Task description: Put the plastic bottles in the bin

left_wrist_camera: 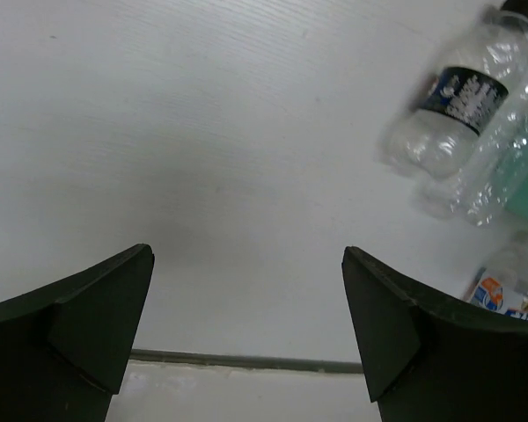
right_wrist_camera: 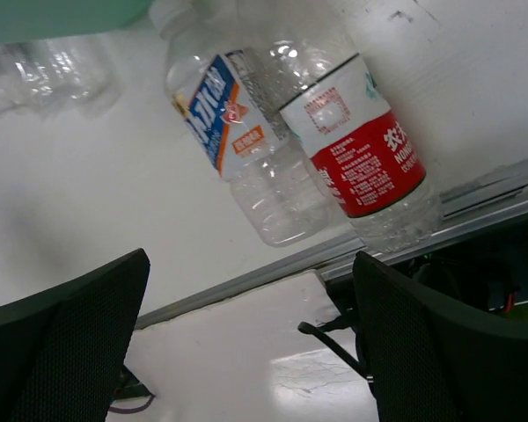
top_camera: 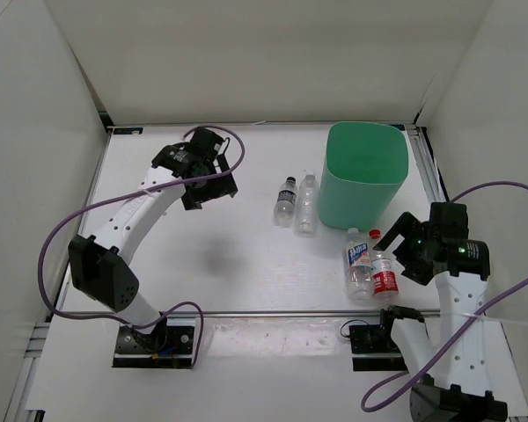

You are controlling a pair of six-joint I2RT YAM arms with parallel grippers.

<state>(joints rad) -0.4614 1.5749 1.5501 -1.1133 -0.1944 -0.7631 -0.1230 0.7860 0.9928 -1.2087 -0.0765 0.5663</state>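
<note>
A: How is the left gripper (top_camera: 209,189) standing?
B: Jaws spread wide, nothing between them. The left arm (top_camera: 128,224) bends up from its base and reaches forward, with the wrist tipped downward.
A: And the right gripper (top_camera: 407,249)?
B: Wide apart too, and empty. It points leftward off the folded right arm (top_camera: 462,299), its black fingers (right_wrist_camera: 79,334) touching nothing.

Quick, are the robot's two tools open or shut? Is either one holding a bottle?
Left tool: open, holding nothing.
Right tool: open, holding nothing.
</note>
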